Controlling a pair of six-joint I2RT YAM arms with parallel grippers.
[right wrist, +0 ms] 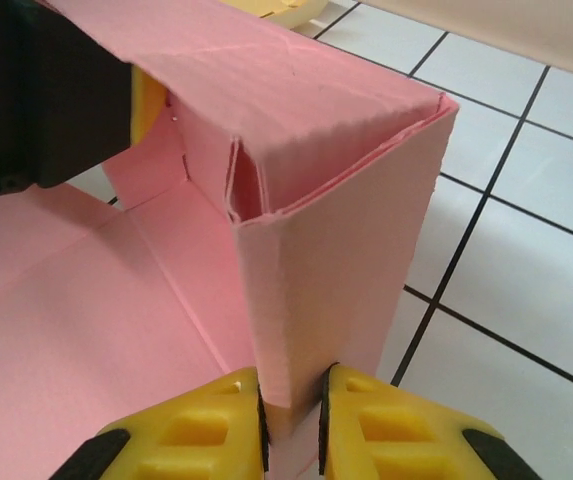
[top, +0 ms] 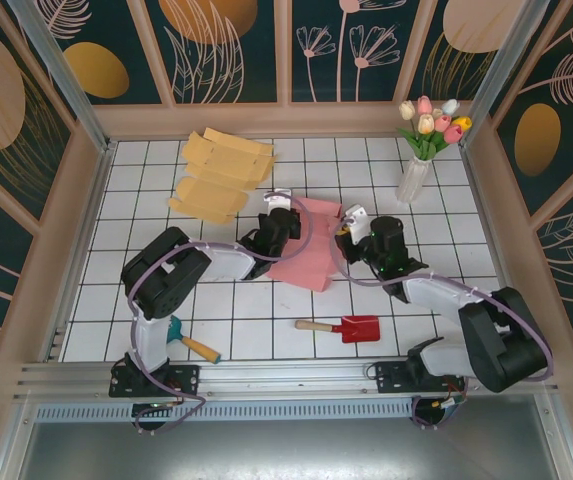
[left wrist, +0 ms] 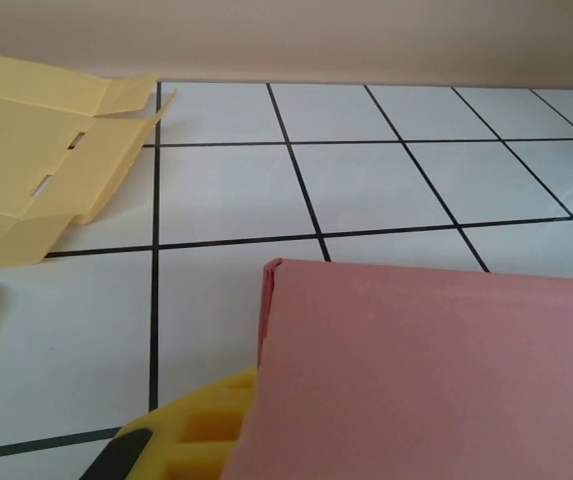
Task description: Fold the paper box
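Pink paper box (top: 306, 245) (left wrist: 426, 370) (right wrist: 346, 230) is lying partly folded on the white tiled table (top: 116, 215), to the near left of the vase of tulips (top: 414, 178). One wall of it is standing upright and a flat panel is spreading out on the side away from the vase. Left gripper (top: 284, 212) is reaching in at the box edge farther from the vase. Its jaws are clenched on a raised wall, and in the left wrist view one yellow finger (left wrist: 201, 435) is showing beside and under the pink panel. Right gripper (top: 344, 232) (right wrist: 291, 398) is working on the box side nearer the vase. In the right wrist view its two yellow fingers (right wrist: 386, 430) are pinching the lower end of an upright corner, with the pink card sandwiched between them. At that corner the top flap is folding over the wall, and layered edges are showing at the seam. Yellow flat cardboard (top: 221, 175) (left wrist: 36, 150) is lying unfolded well to the left of the vase, beyond the box and apart from it. Red toy shovel (top: 351, 328) is lying on the near side of the vase, toward the arm bases. Wooden-handled teal tool (top: 191, 342) is lying far to the near left of the vase, by the left arm's base.
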